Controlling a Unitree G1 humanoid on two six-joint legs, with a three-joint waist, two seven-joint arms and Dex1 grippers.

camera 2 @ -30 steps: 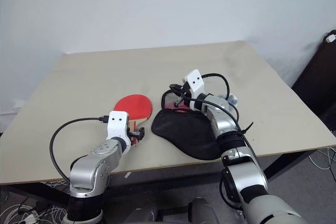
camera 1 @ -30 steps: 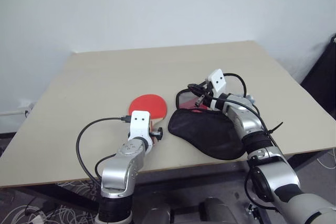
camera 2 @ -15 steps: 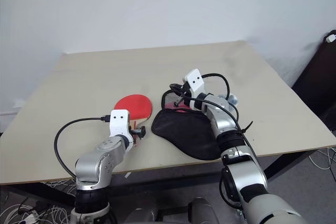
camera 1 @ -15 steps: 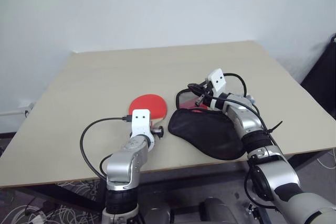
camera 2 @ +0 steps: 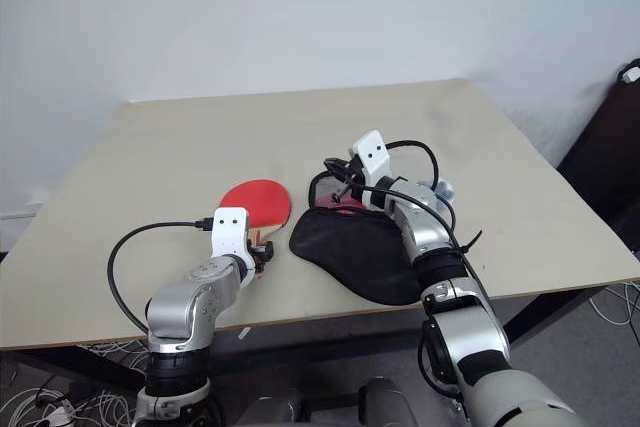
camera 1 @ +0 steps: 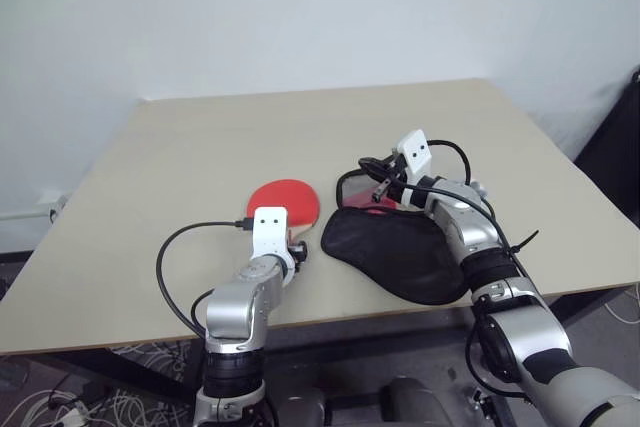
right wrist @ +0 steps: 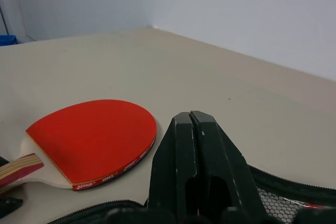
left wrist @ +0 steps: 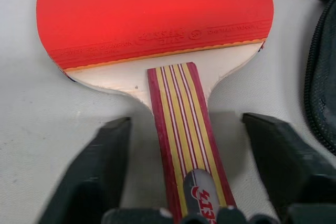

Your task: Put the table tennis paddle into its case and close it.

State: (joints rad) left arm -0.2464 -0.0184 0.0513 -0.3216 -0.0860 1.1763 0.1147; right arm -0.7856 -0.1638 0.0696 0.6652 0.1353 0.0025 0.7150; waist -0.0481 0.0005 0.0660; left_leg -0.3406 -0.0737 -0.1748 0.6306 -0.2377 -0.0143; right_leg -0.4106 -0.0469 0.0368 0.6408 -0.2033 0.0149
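Note:
The table tennis paddle lies flat on the table, red face up, with its striped wooden handle pointing toward me. My left gripper is open and straddles that handle, one black finger on each side with a gap to the wood. Right of the paddle lies the black case, its cover folded open toward me so the red inside shows. My right gripper is shut above the case, fingers pressed together with nothing between them.
The beige table has bare room to the left and behind the paddle. Its front edge runs just below both arms. A black cable loops from the left wrist. A white wall stands behind.
My left arm's elbow has swung inward and its gripper has settled slightly further over the paddle's handle. The right arm, paddle and case have stayed put.

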